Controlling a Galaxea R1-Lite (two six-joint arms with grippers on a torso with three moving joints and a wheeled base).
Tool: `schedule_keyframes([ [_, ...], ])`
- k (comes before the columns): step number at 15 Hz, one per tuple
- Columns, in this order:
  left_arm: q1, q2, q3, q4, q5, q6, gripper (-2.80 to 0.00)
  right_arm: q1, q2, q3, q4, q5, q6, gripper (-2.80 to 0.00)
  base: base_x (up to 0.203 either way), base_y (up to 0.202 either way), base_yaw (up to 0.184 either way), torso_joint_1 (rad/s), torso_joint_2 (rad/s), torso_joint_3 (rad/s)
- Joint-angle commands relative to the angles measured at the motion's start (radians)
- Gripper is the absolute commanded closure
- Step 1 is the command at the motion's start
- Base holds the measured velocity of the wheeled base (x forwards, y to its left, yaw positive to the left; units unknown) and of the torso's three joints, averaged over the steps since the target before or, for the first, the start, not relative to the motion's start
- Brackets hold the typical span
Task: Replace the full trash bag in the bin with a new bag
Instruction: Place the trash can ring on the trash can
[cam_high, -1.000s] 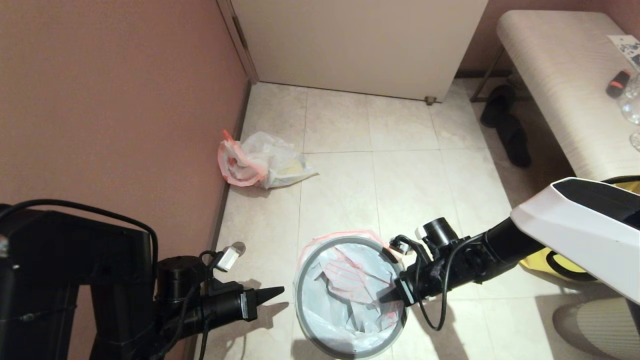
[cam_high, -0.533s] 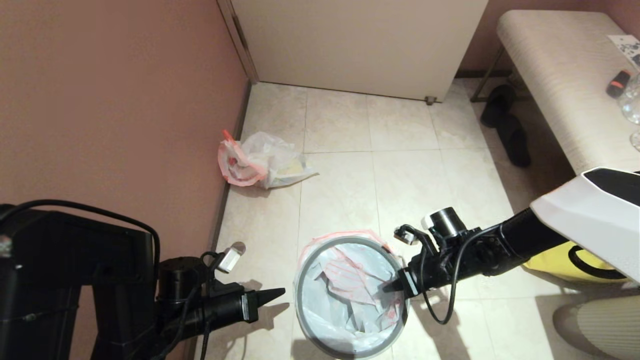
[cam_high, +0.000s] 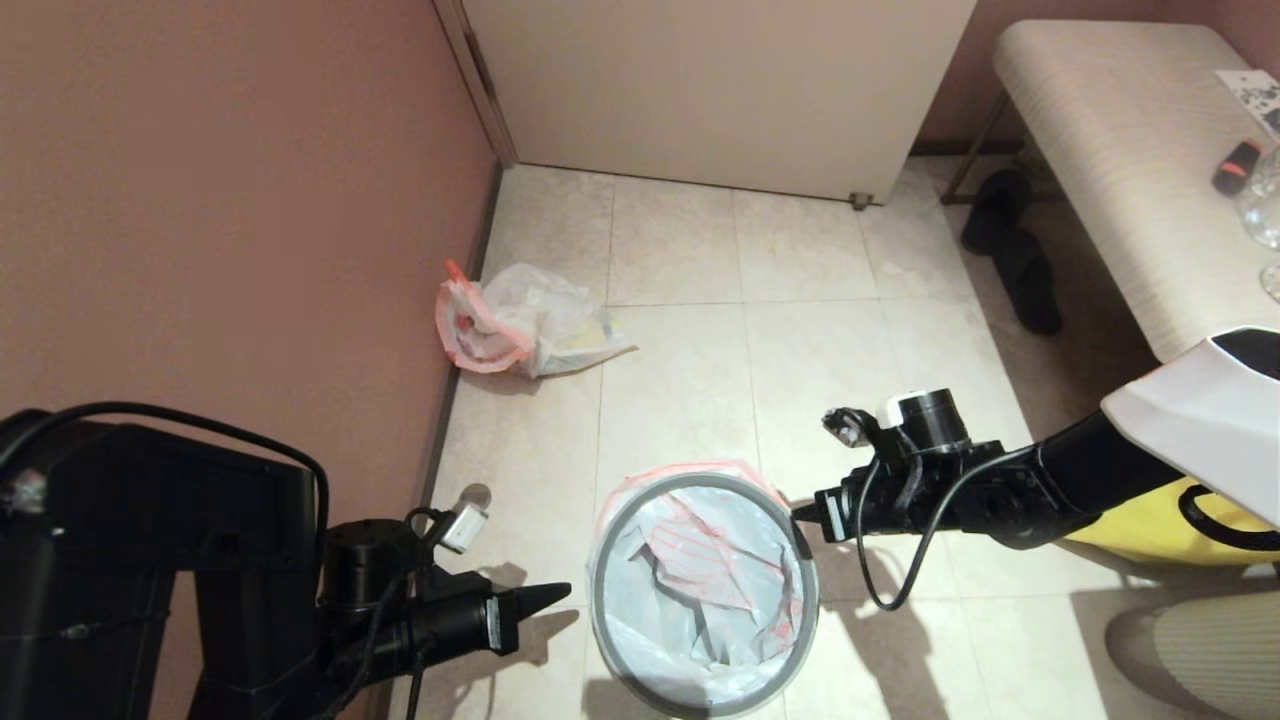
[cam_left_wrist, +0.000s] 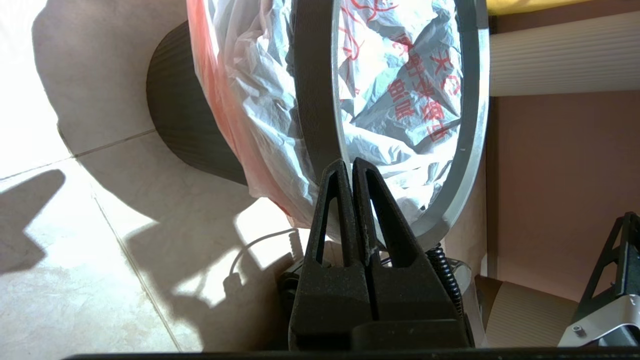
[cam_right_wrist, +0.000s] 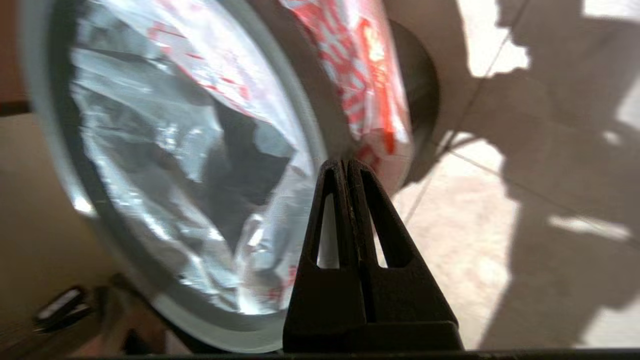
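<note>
While new bag (cam_high: 700, 590) lines bin (cam_high: 612, 600); full trash bag (cam_high: 520, 325) by wall.

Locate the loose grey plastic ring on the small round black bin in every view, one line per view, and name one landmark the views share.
Head view: the grey ring lies low in the centre, between the two shut grippers.
Left wrist view: the ring stands edge-on just beyond the left gripper.
Right wrist view: the ring arcs just beyond the right gripper.
Shared landmark: the thin white red-printed bag lining the ring.
</note>
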Motion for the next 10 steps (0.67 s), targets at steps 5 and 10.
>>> schedule_keyframes([
  [5, -0.001, 0.004, 0.000, -0.048, -0.004, -0.001, 0.00, 0.003, 0.044, 0.008, 0.001, -0.040, -0.059, 0.00, 0.000, 0.000, 0.000, 0.000, 0.00, 0.000],
  [10, -0.001, 0.004, 0.000, -0.048, -0.004, -0.001, 0.00, 0.028, 0.063, 0.012, -0.003, -0.049, -0.061, 0.00, 0.000, 0.000, 0.000, 0.000, 0.00, 0.000],
])
